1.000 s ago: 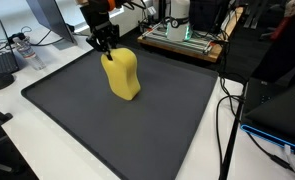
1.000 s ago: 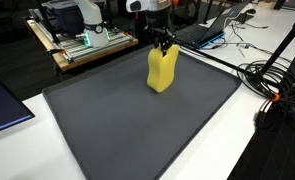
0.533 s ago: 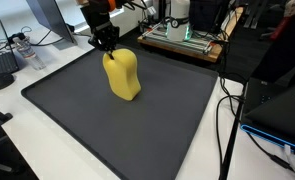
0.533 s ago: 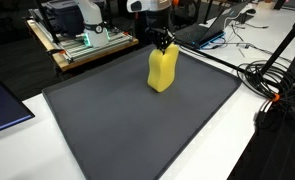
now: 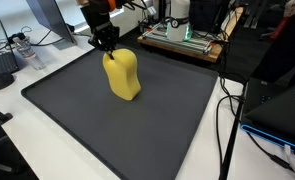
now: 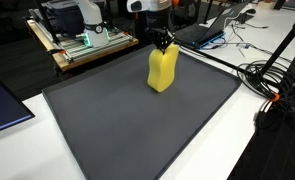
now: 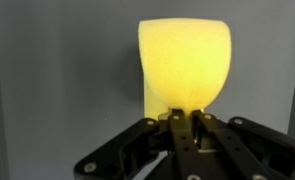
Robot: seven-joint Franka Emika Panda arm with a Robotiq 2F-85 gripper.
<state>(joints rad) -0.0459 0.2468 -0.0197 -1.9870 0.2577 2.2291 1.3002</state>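
- Claw: closed almost completely. The two fingers pinch a thin part of the upper edge of the yellow sponge. The grip is visible in both exterior views, with the claw coming down on the sponge from 12 o'clock.
- Wrist view: the claw enters from 6 o'clock. Its fingertips are drawn together on the near edge of the sponge, which fills the centre of the picture.
- Yellow sponge: upright, with its base on the dark mat. The body narrows at mid-height and has rounded corners.
- Position on the mat: in an exterior view the sponge stands toward 11 o'clock from the mat centre. In an exterior view it stands toward 1 o'clock on the mat, near the far edge.
- Dark mat: lies flat on the white bench and covers most of it.
- Wooden board: beyond the mat at 1 o'clock, carrying a small machine. It is well apart from the sponge.
- Cables: loose on the bench at 3 o'clock of the mat.
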